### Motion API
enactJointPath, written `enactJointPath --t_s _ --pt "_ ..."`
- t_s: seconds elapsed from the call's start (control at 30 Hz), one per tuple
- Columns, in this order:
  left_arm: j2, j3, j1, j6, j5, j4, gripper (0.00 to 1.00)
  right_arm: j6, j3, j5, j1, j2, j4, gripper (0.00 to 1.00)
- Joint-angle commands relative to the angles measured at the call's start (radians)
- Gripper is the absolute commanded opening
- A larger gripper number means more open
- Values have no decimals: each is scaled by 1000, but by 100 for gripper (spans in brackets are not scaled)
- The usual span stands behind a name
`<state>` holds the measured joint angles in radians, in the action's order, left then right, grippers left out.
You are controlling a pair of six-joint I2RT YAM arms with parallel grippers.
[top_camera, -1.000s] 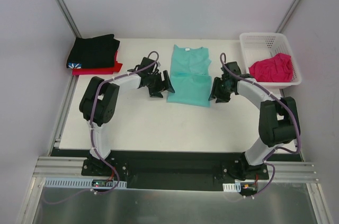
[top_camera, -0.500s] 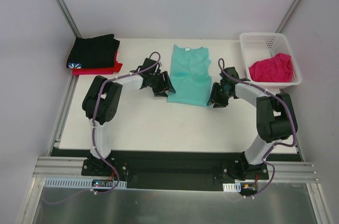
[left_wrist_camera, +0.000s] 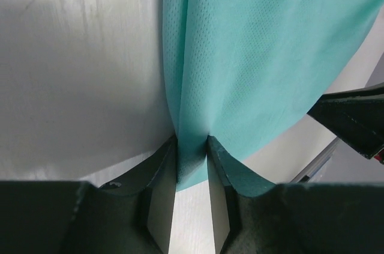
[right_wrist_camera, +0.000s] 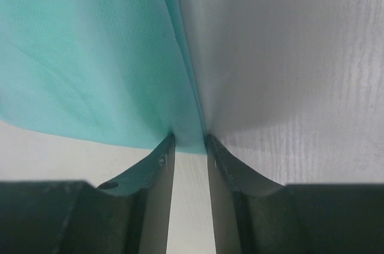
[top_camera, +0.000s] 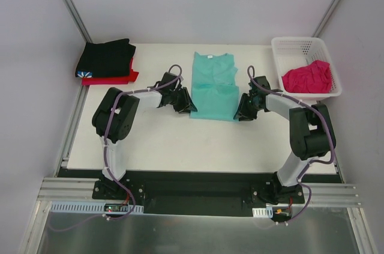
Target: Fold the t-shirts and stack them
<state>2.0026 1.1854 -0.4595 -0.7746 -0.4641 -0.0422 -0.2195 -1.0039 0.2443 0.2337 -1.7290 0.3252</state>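
Teal t-shirt (top_camera: 213, 83) lies flat on the table between the two grippers, its near edge running from one pair of fingers to the other. Left gripper (left_wrist_camera: 192, 144) pinches the left near corner. Right gripper (right_wrist_camera: 190, 140) pinches the right near corner, with the cloth spreading away beyond both sets of fingertips.

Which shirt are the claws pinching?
The teal-green t-shirt, mid-table: left gripper and right gripper pinch its near corners. Black t-shirt and red t-shirt lie stacked far left; pink t-shirt in the basket.
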Motion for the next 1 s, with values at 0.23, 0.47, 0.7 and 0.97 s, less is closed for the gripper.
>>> enactJointPath --t_s 0.23,0.47,0.7,0.97 --pt "-148 -240 -41 -3 56 4 25 -37 120 26 36 115 -23 16" --pt "-249 -354 -100 -25 90 -13 24 -66 269 -2 110 305 32 15" --pt "-393 -460 -212 -81 145 -12 24 -109 396 -60 191 511 118 19" --pt "-550 -481 -246 -100 199 60 72 -126 392 -135 200 652 167 46"
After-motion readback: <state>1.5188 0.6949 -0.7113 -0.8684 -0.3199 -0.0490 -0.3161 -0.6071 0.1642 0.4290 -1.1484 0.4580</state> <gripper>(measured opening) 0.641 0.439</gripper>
